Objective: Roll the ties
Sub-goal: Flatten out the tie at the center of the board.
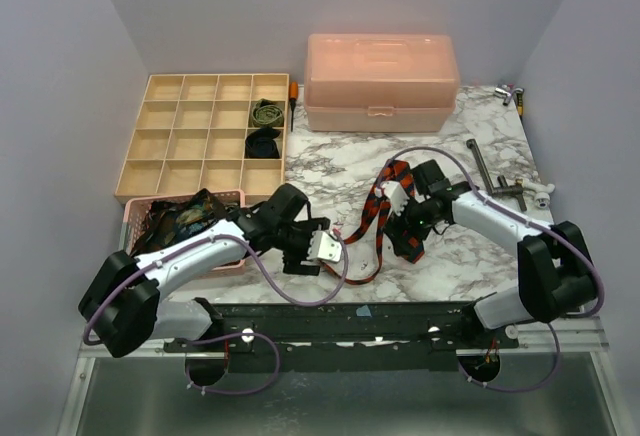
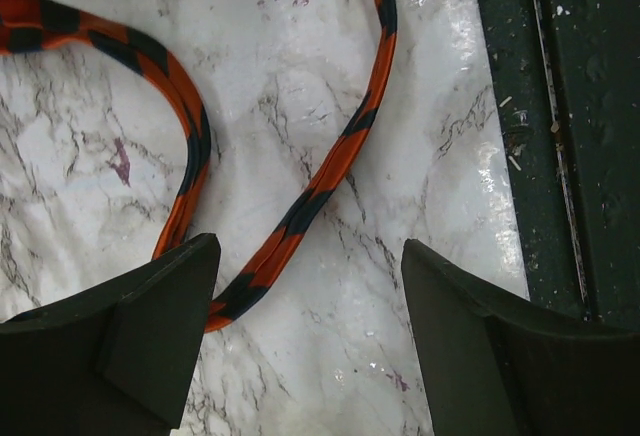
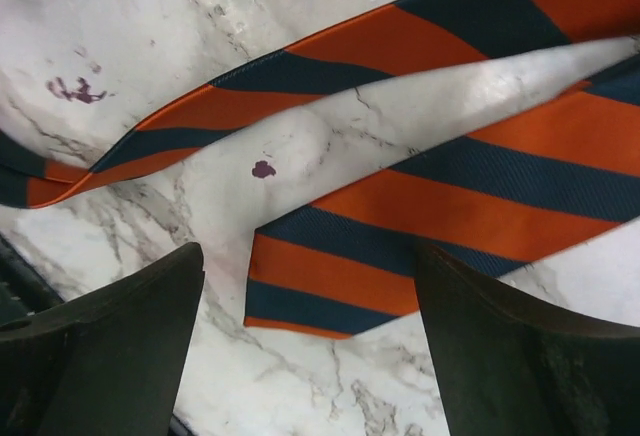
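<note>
Blade of tie [image 3: 440, 206]: right wrist view and top external view

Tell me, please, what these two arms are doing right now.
Both arms are over an orange-and-navy striped tie lying unrolled on the marble table. The left gripper is open over its narrow stretch, and the right gripper is open above its wide end. Neither grips it. An olive tie and a dark tie sit in the compartment tray.

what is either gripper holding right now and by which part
Nothing is held. Both grippers are open: the left gripper over a narrow stretch of the striped tie, the right gripper over one end.
</note>
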You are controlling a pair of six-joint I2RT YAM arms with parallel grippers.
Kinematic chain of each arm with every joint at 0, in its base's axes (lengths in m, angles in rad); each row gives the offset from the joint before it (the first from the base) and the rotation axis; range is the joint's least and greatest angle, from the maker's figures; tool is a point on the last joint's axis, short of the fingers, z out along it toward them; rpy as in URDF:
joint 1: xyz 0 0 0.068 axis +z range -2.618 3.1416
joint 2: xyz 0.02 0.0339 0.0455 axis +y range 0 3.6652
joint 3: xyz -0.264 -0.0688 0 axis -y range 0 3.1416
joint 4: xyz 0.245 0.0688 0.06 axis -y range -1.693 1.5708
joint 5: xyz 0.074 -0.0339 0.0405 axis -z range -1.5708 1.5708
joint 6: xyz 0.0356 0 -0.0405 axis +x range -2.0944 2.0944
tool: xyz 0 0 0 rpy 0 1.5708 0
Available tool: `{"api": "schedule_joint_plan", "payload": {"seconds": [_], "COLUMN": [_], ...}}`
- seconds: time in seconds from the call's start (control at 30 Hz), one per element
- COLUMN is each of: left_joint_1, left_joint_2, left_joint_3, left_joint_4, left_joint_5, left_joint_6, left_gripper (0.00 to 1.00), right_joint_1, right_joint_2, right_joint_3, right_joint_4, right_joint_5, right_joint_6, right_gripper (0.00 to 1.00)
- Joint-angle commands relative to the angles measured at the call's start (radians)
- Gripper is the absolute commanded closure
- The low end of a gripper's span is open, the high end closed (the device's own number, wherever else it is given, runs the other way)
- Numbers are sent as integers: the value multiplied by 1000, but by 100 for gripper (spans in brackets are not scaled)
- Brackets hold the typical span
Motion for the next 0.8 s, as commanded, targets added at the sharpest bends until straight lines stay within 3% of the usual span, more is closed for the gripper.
{"api": "schedule_joint_plan", "payload": {"seconds": [0.0, 0.13, 0.23, 0.3, 0.43, 0.57, 0.77], "left_joint_1": [-67, -151, -231, -261, -267, -257, -165], "left_joint_2": [31, 75, 133, 173, 202, 98, -39], "left_joint_3": [-25, -49, -76, -83, -64, -88, -41], "left_joint_4": [77, 116, 167, 199, 191, 111, -117], "left_joint_5": [-17, -130, -269, -333, -390, -335, -175], "left_joint_6": [48, 91, 113, 111, 60, 40, 0], "left_gripper": [25, 28, 35, 44, 80, 100, 100], "right_joint_1": [51, 58, 59, 58, 58, 57, 33], "right_joint_2": [61, 106, 108, 87, -19, -183, -351], "right_joint_3": [-48, -74, -84, -78, -34, 19, 130], "right_joint_4": [124, 145, 129, 106, 35, -24, -72], "right_joint_5": [142, 189, 199, 192, 180, 179, 231], "right_joint_6": [-31, -38, -37, -28, 7, 57, 151], "right_gripper": [17, 35, 58, 75, 96, 99, 99]}}
